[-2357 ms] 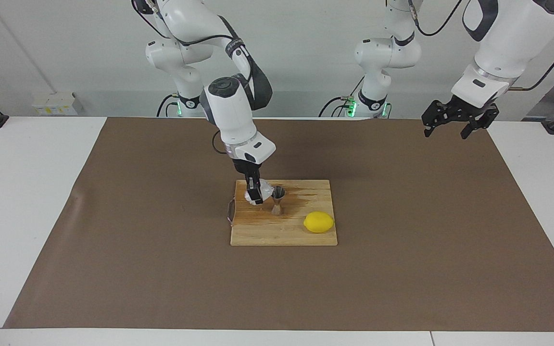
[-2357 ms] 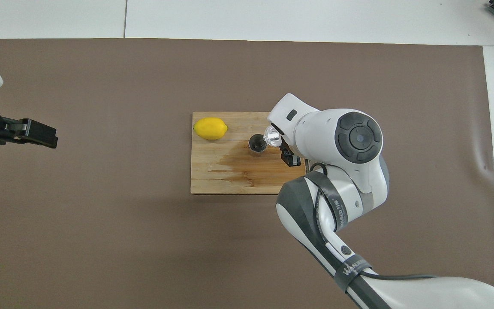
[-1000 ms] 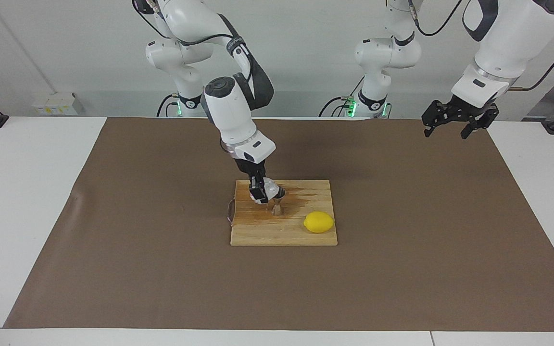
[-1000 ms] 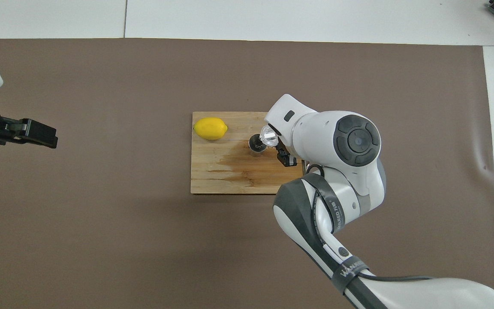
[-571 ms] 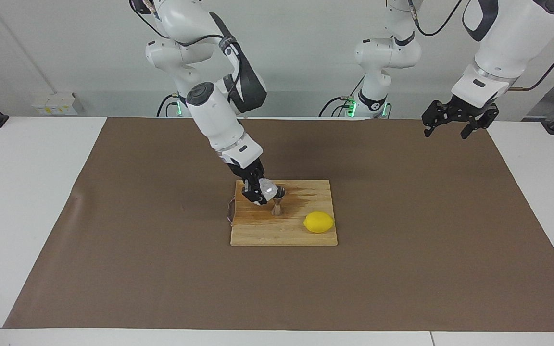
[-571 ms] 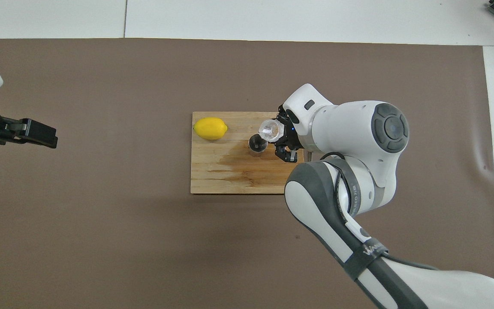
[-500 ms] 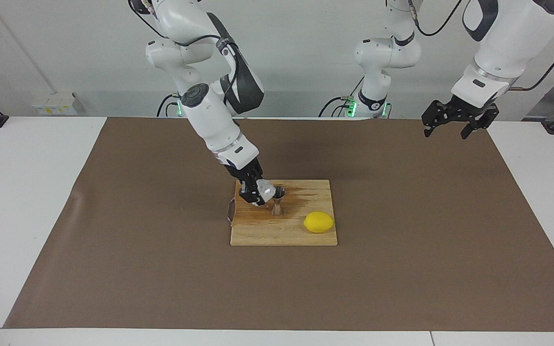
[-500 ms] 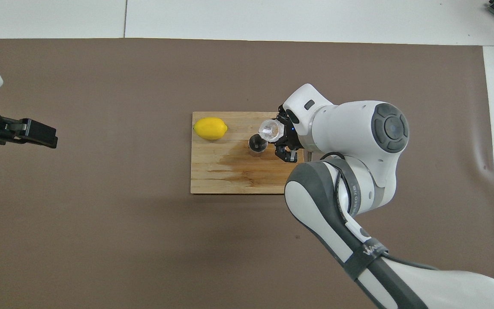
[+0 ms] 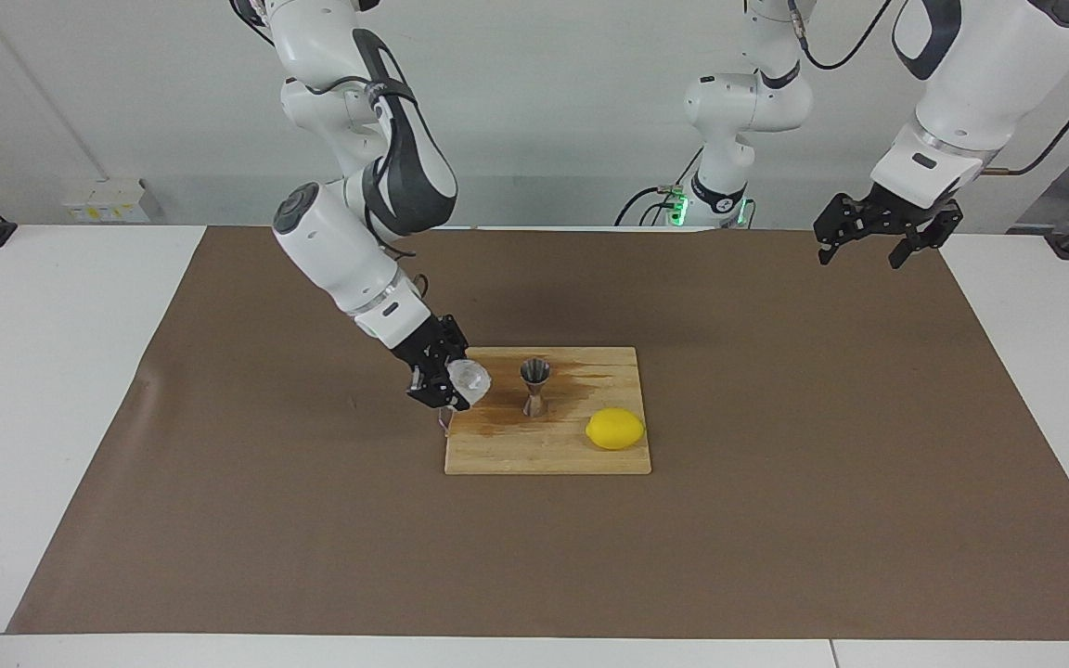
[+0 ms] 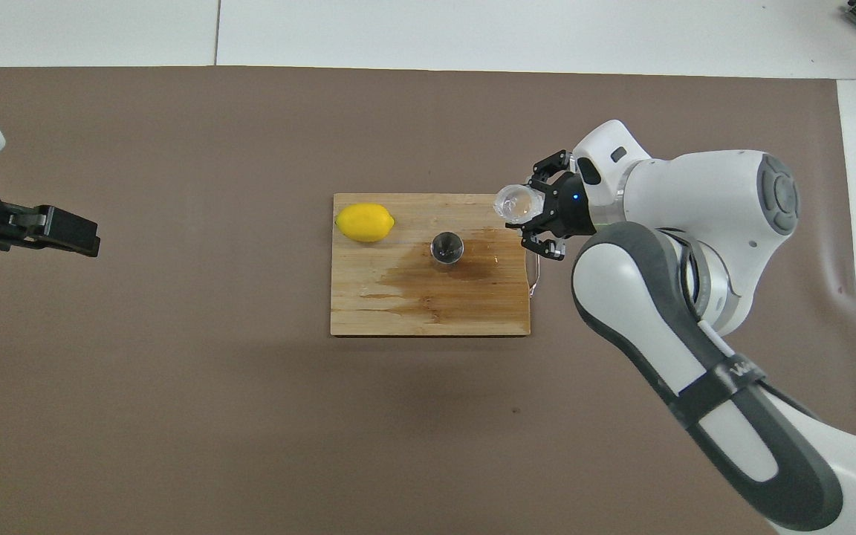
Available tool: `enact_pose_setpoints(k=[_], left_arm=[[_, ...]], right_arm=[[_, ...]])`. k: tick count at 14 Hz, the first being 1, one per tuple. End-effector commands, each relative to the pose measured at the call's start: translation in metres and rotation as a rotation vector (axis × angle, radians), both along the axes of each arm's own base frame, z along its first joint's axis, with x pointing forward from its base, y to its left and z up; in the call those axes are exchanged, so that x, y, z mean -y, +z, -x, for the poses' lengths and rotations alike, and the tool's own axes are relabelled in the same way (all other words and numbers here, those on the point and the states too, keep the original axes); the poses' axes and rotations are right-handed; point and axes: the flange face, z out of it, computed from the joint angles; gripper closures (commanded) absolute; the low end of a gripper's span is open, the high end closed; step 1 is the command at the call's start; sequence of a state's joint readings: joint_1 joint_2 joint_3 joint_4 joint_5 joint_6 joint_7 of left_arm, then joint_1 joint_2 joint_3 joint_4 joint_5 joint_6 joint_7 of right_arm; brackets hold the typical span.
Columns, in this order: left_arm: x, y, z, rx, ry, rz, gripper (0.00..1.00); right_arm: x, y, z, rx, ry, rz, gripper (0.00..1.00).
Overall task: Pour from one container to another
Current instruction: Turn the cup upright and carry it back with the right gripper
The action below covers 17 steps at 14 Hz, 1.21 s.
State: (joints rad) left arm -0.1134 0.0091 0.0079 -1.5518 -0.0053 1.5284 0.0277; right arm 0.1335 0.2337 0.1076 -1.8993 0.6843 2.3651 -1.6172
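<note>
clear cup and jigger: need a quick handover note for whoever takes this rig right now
Right end effector: shut on the clear cup, held tilted above the cutting board's edge at the right arm's end.
Left end effector: open, empty, waiting in the air over the mat at the left arm's end.
Jigger: upright on the board, free of the cup. A lemon lies on the board too, farther from the robots.
Done: judging by the wet stain on the board around the jigger, liquid has been poured; what is in the jigger cannot be told.
Left: probably setting the cup down and releasing it.
</note>
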Motion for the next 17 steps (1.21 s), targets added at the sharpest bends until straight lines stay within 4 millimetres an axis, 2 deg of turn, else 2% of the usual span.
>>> enact_pose_setpoints(k=[1, 3, 6, 10, 11, 12, 13, 14, 16, 17], left_arm=[[-0.003, 0.001, 0.009, 0.0, -0.002, -0.011, 0.0], [-0.003, 0.001, 0.009, 0.0, -0.002, -0.011, 0.0], [-0.003, 0.001, 0.009, 0.0, -0.002, -0.011, 0.0], [-0.003, 0.001, 0.009, 0.0, -0.002, -0.011, 0.0], [-0.003, 0.001, 0.009, 0.0, -0.002, -0.011, 0.0], [-0.003, 0.001, 0.009, 0.0, -0.002, -0.011, 0.0], [-0.003, 0.001, 0.009, 0.0, -0.002, -0.011, 0.0], [-0.003, 0.001, 0.009, 0.0, -0.002, -0.011, 0.0], [-0.003, 0.001, 0.009, 0.0, -0.002, -0.011, 0.0], [-0.003, 0.001, 0.009, 0.0, -0.002, -0.011, 0.0]], right_arm=[[0.041, -0.017, 0.009, -0.014, 0.026, -0.071, 0.94], [0.085, -0.038, 0.013, -0.017, 0.031, -0.067, 0.94], [0.133, -0.072, 0.03, -0.011, 0.058, -0.084, 0.94], [0.203, -0.141, 0.054, -0.052, 0.098, -0.112, 0.93], [0.216, -0.151, 0.057, -0.051, 0.098, -0.114, 0.93], [0.219, -0.151, 0.057, -0.049, 0.096, -0.115, 0.85], [0.221, -0.151, 0.058, -0.053, 0.095, -0.121, 0.64], [0.221, -0.151, 0.058, -0.059, 0.09, -0.126, 0.01], [0.218, -0.137, 0.055, -0.057, 0.073, -0.121, 0.0], [0.213, -0.118, 0.053, -0.053, 0.059, -0.107, 0.0]])
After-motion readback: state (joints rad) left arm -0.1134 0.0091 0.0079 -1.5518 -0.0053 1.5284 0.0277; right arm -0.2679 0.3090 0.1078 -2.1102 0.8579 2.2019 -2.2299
